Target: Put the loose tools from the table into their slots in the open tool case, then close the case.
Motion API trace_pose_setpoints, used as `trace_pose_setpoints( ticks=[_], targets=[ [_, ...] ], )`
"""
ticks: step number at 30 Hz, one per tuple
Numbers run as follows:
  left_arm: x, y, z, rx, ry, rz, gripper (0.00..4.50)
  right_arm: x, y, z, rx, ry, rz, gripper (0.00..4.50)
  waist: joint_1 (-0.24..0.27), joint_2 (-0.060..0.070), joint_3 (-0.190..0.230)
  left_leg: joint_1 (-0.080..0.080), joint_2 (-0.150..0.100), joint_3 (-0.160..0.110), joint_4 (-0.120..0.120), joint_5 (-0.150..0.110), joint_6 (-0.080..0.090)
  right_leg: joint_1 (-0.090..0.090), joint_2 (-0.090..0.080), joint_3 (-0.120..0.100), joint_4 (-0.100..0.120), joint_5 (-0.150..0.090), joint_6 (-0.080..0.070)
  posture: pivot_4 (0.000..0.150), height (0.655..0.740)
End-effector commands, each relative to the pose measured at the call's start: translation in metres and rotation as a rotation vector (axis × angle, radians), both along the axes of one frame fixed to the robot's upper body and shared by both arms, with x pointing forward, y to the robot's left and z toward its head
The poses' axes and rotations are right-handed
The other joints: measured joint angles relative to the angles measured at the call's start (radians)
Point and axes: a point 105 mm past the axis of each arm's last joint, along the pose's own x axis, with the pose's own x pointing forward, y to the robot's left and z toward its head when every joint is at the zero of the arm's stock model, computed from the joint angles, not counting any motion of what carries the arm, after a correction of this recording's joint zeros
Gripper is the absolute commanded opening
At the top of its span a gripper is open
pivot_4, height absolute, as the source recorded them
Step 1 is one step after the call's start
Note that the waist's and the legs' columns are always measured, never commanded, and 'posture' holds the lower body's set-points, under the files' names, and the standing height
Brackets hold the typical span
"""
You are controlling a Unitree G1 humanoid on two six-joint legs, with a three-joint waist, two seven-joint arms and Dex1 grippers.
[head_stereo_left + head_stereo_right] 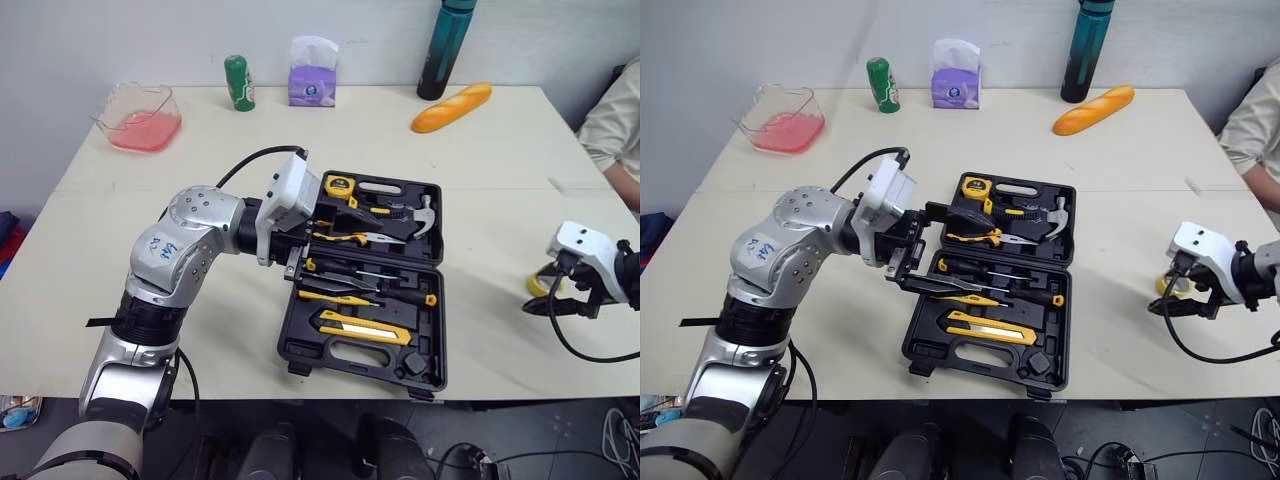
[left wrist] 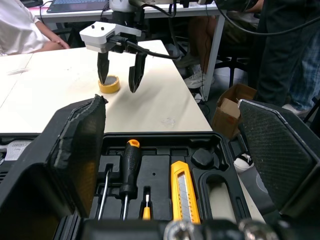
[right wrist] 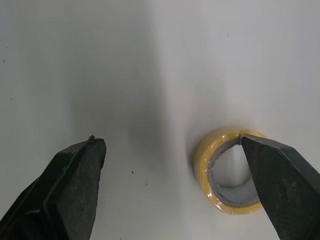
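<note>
Your tool case (image 1: 300,350) lies open on the table (image 1: 480,180), most slots look filled, lid not yet shut. One yellow tape roll (image 3: 205,172) sits loose, well off to the right. Your right tool (image 3: 170,145) hovers over it, spread wide, one finger above its rim. Your left tool (image 2: 172,102), wide and empty, hangs over the case's left side.
</note>
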Motion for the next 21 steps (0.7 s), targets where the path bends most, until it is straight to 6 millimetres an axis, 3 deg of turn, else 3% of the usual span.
trace_pose_setpoints(
  ticks=[1,8,14,17,21],
  targets=[
    [-0.007,-0.004,0.006,-0.008,-0.052,-0.023,4.45,-0.004,-0.012,0.015,-0.024,-0.024,-0.021,4.5,-0.002,0.0,0.0,0.0,0.0,0.0,0.0,0.0,0.0,0.0,0.0,0.0,0.0,0.0,0.0,0.15,0.7327],
    [-0.007,-0.006,0.005,-0.012,-0.055,-0.026,4.45,-0.001,-0.015,0.008,-0.025,-0.019,-0.036,4.5,-0.003,0.0,0.0,0.0,0.0,0.0,0.0,0.0,0.0,0.0,0.0,0.0,0.0,0.0,0.0,0.15,0.7327],
    [-0.007,-0.008,0.006,-0.019,-0.056,-0.026,4.45,0.008,-0.017,-0.013,-0.03,-0.008,-0.07,4.5,-0.004,0.0,0.0,0.0,0.0,0.0,0.0,0.0,0.0,0.0,0.0,0.0,0.0,0.0,0.0,0.15,0.7327],
    [-0.008,-0.009,0.005,-0.018,-0.058,-0.029,4.5,0.015,-0.015,-0.017,-0.025,-0.022,-0.073,3.63,-0.004,0.0,0.0,0.001,0.0,0.0,0.0,0.0,0.0,0.0,0.0,0.0,0.0,0.0,0.0,0.15,0.7327],
    [-0.009,-0.009,0.001,-0.01,-0.061,-0.029,4.5,0.019,-0.013,-0.013,-0.033,-0.042,-0.045,1.73,-0.005,0.0,0.0,0.001,0.0,0.0,0.0,0.0,0.0,0.001,0.0,0.0,0.0,0.0,0.0,0.15,0.7327]
  ],
)
